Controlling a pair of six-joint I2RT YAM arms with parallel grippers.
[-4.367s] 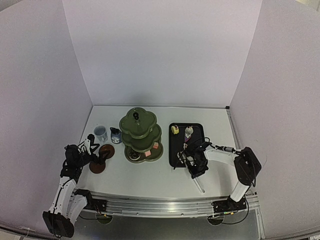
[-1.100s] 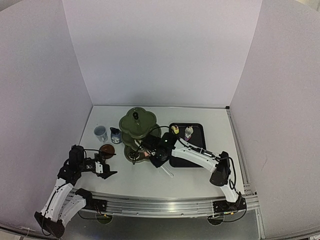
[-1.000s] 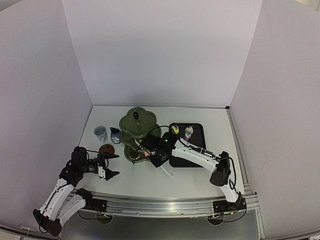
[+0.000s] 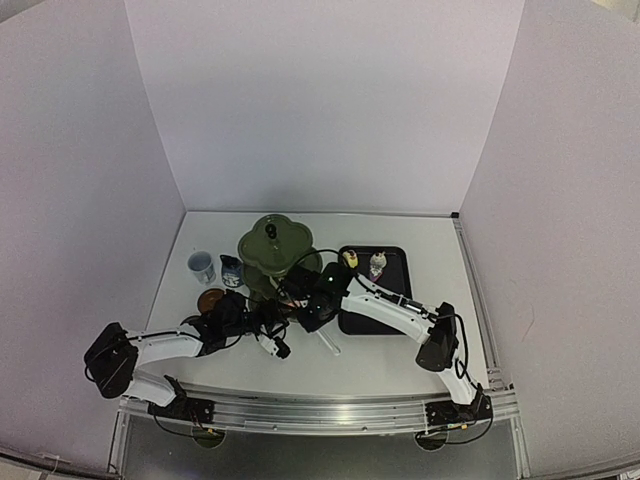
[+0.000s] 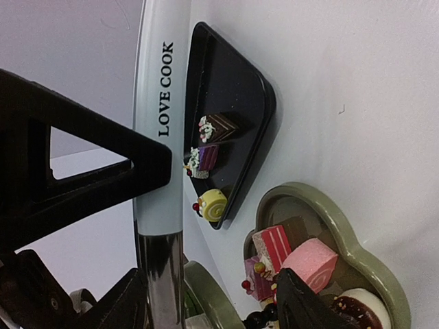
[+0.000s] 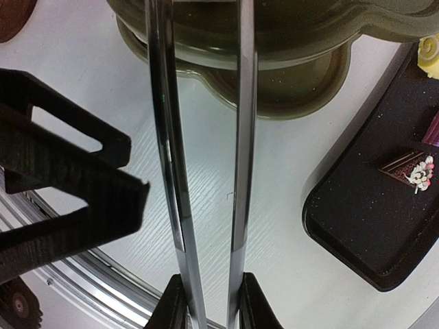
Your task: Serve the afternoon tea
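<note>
The dark green three-tier stand stands mid-table; its bottom tier holds a pink roll, a red layered slice and other pastries. My right gripper is in front of the stand, shut on the metal tongs, whose two arms run up between its fingers. My left gripper is open beside the tongs' handle, which passes between its jaws near one finger. The pale blue cup, the dark blue jug and one brown saucer sit left of the stand.
The black tray lies right of the stand with a chocolate slice, a purple pastry and a yellow roll on it. White walls enclose three sides. A metal rail runs along the near edge.
My left arm has swung from the table's left side to the middle, so its open gripper is now at the tongs. My right gripper with the tongs has hardly moved.
</note>
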